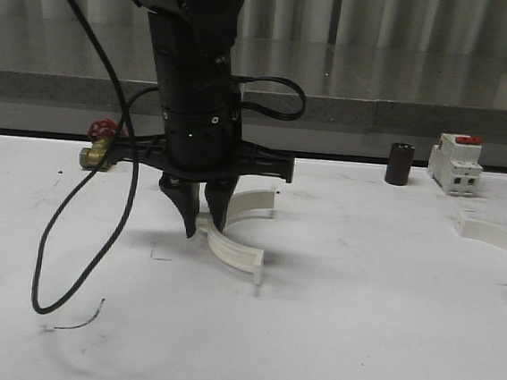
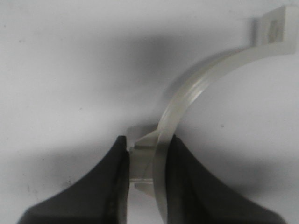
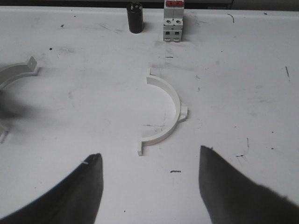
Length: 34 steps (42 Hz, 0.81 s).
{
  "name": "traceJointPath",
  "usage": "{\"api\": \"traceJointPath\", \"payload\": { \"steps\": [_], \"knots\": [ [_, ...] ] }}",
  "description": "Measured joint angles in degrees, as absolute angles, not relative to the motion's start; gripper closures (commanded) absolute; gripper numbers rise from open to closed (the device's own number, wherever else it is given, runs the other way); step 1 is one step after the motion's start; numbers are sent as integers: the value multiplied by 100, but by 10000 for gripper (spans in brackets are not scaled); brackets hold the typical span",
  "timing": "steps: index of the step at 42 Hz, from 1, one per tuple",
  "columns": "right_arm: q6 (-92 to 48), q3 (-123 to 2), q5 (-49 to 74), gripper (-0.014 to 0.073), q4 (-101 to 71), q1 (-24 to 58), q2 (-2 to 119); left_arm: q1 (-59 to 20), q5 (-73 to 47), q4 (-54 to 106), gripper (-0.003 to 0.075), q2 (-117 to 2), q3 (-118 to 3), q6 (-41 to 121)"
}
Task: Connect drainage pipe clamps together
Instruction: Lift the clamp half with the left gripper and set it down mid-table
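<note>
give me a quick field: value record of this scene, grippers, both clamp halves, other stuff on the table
left gripper: shut on the middle of the left clamp half, down at the white table
right gripper: open, above the table, holding nothing
right clamp half: lying flat and free, ahead of the right gripper
clamp halves: apart, not yet joined
breaker: white with a red switch, far right of the table
black cylinder: upright, beside the breaker
brass valve: red handwheel, behind the left arm
</note>
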<state>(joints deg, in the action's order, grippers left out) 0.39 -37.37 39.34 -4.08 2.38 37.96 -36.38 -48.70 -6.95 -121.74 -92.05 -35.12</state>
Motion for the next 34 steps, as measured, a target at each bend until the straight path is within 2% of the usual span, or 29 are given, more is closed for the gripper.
{"api": "traceJointPath", "payload": {
  "steps": [14,17,24,28,34],
  "knots": [
    [39,-3737,3934,116,-408,238,3796,-3638,-4872,-695,657,-12174,-9205,-3512],
    [39,-3737,3934,116,-408,238,3796,-3638,-4872,-695,612,-12174,-9205,-3512],
    [39,-3737,3934,116,-408,238,3796,-3638,-4872,-695,454,-12192,-9205,-3512],
    [39,-3737,3934,116,-408,238,3796,-3638,-4872,-695,426,-12192,-9205,-3512],
    [39,-3737,3934,116,-408,238,3796,-3638,-4872,-695,425,-12192,-9205,-3512]
  ]
}}
